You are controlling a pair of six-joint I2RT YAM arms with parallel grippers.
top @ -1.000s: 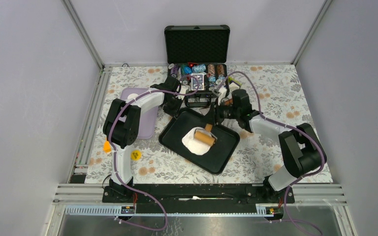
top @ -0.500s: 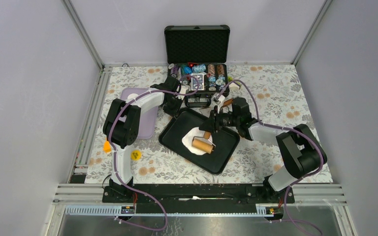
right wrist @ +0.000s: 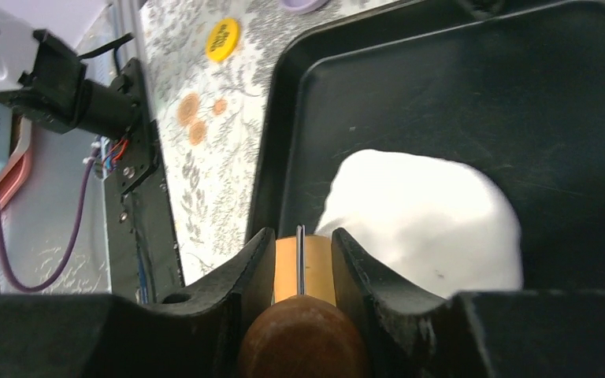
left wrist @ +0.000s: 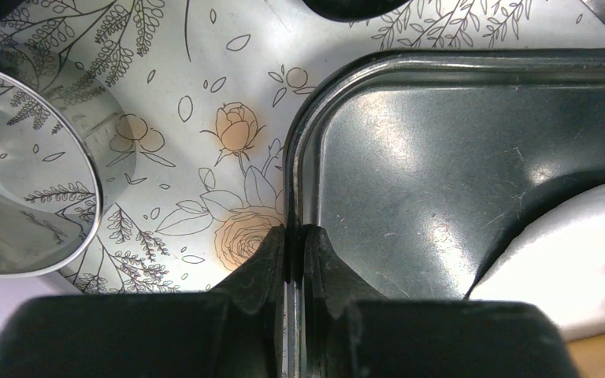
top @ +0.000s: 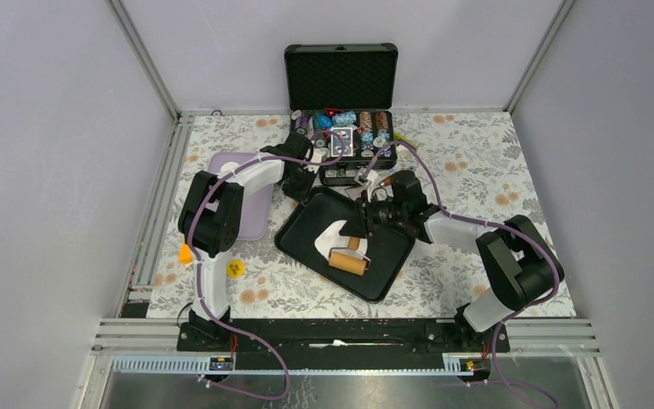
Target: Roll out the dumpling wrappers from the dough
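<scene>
Gripping the rolling pin (right wrist: 303,272) handle, the right gripper (right wrist: 303,236) has the dough (right wrist: 425,220) just ahead of it, slightly right, on the black tray (left wrist: 410,157); the left gripper (left wrist: 295,236) is pinched onto the tray rim.

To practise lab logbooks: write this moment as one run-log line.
step: rolling dough | left gripper: shut on tray rim | right gripper: shut on rolling pin handle | dough: flat in tray, roller at its near edge
</scene>
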